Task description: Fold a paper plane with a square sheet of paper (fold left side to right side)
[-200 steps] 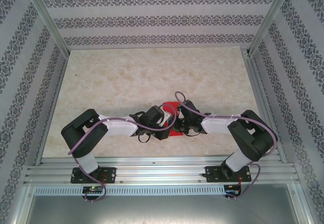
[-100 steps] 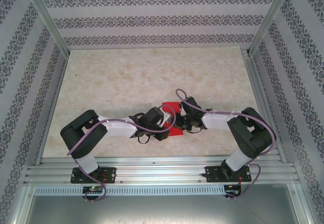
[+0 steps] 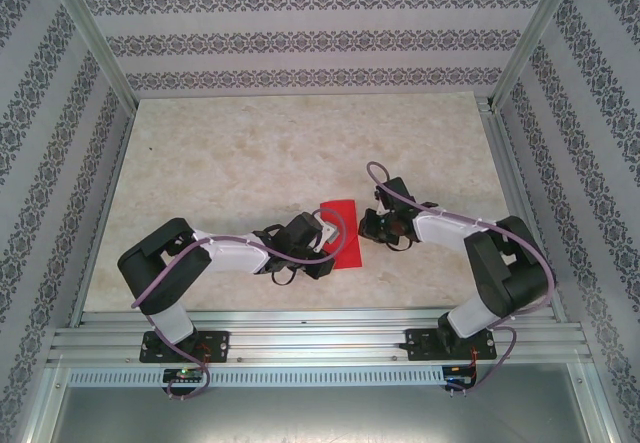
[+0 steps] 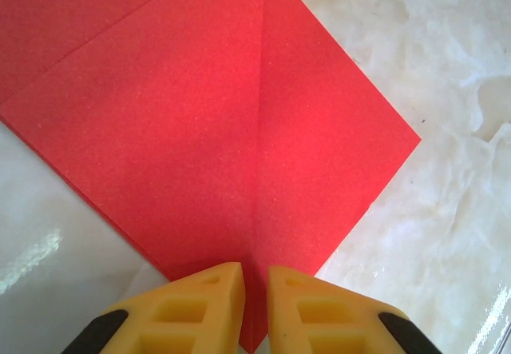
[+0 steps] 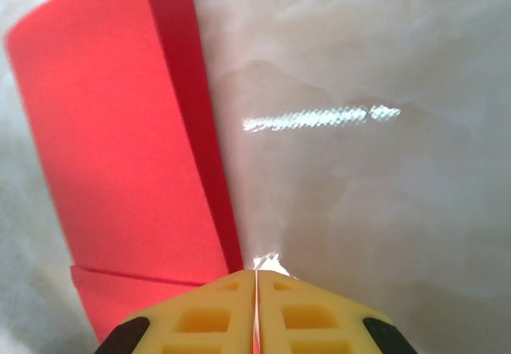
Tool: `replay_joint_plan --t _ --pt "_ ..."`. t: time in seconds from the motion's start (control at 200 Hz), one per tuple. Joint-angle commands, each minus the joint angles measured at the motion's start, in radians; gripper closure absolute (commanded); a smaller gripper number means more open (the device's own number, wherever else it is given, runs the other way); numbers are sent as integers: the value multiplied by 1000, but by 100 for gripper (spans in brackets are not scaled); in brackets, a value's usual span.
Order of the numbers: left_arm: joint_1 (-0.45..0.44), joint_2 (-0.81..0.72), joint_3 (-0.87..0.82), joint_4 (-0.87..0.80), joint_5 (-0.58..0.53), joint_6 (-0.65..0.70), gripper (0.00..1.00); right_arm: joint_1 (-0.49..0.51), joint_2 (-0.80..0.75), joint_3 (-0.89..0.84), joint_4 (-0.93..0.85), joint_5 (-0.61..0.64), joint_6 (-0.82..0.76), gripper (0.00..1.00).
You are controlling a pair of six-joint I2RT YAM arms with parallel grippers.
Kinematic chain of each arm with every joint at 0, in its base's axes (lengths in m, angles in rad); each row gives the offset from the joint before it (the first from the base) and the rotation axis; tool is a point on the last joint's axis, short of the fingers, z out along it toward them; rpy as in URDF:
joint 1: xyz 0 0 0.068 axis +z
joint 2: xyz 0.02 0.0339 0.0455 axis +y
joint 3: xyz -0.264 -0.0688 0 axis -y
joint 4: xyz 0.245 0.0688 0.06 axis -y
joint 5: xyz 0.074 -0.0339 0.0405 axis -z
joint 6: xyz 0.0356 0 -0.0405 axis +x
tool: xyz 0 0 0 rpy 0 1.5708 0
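Folded red paper sheet (image 3: 342, 231) laid long axis up-down, frame centre. Left gripper (image 4: 254, 280) nearly closed at pointed lower tip, hold not discernible. Right gripper (image 5: 255, 280) shut, empty, placed just right of sheet.

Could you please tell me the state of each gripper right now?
Left gripper: nearly closed at the folded bright red paper sheet's tip; grip unclear.
Right gripper: closed, holding nothing.
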Motion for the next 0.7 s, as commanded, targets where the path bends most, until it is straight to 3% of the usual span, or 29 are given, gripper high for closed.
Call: replay_joint_plan --t 0.0,0.185,0.39,0.694 --pt "-25 36 -52 -193 -17 -13 81 46 -94 16 -53 44 -1 90" --pt "-25 30 -41 -198 -19 -9 80 132 -130 -34 19 29 91 90" --pt "-24 32 -37 -200 -7 -3 79 161 11 -18 118 0 121 90" --pt "-28 8 -69 -210 31 6 78 150 117 0 36 63 71 90"
